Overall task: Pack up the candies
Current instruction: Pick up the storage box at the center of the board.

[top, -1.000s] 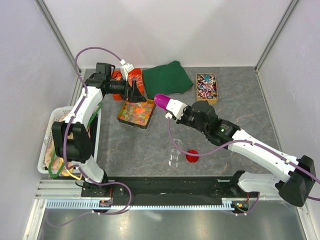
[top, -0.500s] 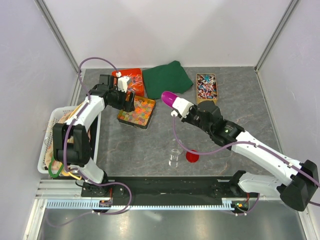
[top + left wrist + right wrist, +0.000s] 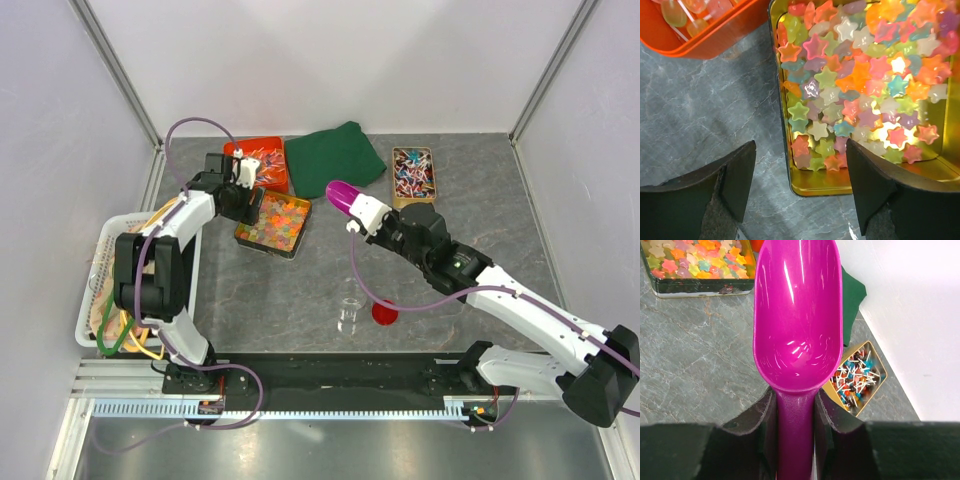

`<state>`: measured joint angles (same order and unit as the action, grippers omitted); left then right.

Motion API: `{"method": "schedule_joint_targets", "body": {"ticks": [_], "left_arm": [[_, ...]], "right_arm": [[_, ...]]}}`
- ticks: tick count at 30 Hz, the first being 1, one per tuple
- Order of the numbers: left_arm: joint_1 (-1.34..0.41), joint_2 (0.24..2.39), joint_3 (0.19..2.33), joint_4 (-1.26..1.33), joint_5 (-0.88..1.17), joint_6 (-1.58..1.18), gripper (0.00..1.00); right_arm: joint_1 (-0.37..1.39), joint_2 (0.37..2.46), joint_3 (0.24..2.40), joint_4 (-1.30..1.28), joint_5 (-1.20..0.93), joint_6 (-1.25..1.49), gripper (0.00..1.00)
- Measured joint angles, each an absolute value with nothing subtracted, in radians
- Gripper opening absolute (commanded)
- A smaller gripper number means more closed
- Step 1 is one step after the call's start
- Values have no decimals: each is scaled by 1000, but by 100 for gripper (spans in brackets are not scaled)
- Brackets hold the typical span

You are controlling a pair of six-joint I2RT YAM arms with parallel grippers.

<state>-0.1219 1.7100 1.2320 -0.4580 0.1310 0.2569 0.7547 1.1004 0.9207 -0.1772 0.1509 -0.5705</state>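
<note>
The candies [image 3: 275, 220] are small star-shaped pieces in mixed colours, filling a gold tin [image 3: 246, 235] on the table. In the left wrist view the candies [image 3: 860, 75] fill the upper right. My left gripper [image 3: 243, 200] hovers open over the tin's left end. Its jaws [image 3: 800, 165] straddle a corner of the tin [image 3: 815, 187] without touching it. My right gripper [image 3: 372, 215] is shut on the handle of a magenta scoop [image 3: 342, 195], right of the tin. The scoop's bowl [image 3: 797, 315] is empty, and the right gripper [image 3: 795, 410] clamps its neck.
An orange tray [image 3: 228, 150] of wrapped sweets sits behind the tin, with a green cloth [image 3: 335, 155] beside it. A second gold tin [image 3: 395, 178] of stick sweets is at the back right. A small clear cup [image 3: 349, 315] and red lid [image 3: 385, 313] stand near the front. A white basket [image 3: 85, 312] sits at the left.
My left gripper has drawn back to the left, from over the tray and tin to the tin's left end, and its jaws have narrowed a little. The scoop has shifted right, away from the tin.
</note>
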Motion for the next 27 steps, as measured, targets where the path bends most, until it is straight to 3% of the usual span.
{"method": "schedule_joint_targets", "body": {"ticks": [7, 11, 16, 20, 27], "left_arm": [[-122, 1781, 1241, -433, 87, 279, 77], [-122, 1818, 1245, -409, 60, 290, 65], [-122, 1840, 1248, -390, 41, 305, 63], [-122, 1840, 1251, -381, 28, 316, 48], [-117, 1864, 1259, -359, 24, 324, 32]], "right_arm": [[752, 1100, 904, -172, 145, -566, 0], [749, 1100, 902, -171, 141, -561, 0], [749, 1100, 899, -171, 136, -561, 0], [749, 1101, 893, -168, 136, -561, 0], [749, 1105, 890, -164, 134, -561, 0]]}}
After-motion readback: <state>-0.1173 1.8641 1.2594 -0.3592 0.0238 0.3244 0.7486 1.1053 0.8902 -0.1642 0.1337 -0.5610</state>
